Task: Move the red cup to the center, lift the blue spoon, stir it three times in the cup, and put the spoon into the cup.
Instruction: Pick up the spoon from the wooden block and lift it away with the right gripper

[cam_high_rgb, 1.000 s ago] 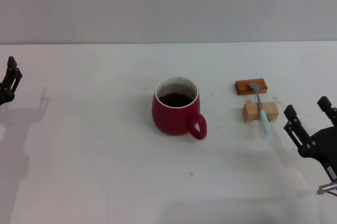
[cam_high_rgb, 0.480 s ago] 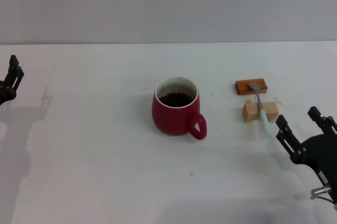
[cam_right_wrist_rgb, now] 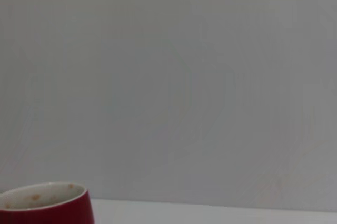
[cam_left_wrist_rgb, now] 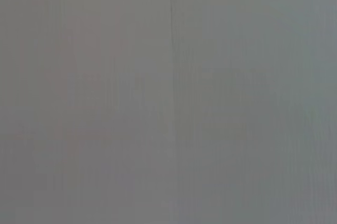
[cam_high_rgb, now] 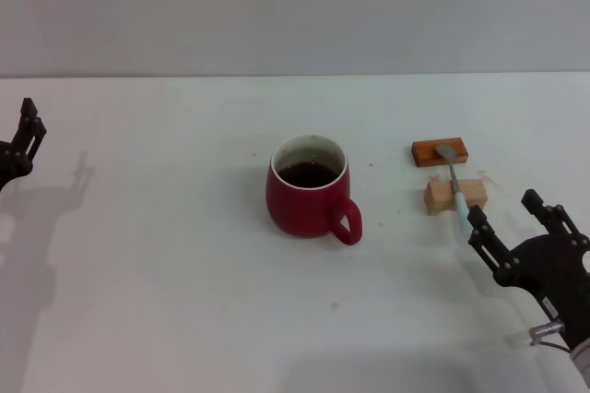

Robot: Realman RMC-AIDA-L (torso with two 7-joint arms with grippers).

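The blue spoon (cam_high_rgb: 455, 188) lies across two blocks just beyond the open right hand (cam_high_rgb: 516, 227), right of the red cup (cam_high_rgb: 309, 188), whose rim alone shows in the right wrist view.

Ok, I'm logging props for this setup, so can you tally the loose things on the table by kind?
Cups: 1, the red cup
Spoons: 1, the blue spoon
Blocks: 2, the orange-brown block and the light wooden block
Total: 4

White table (cam_high_rgb: 166, 319); red cup (cam_high_rgb: 304, 201); two blocks (cam_high_rgb: 440, 151)
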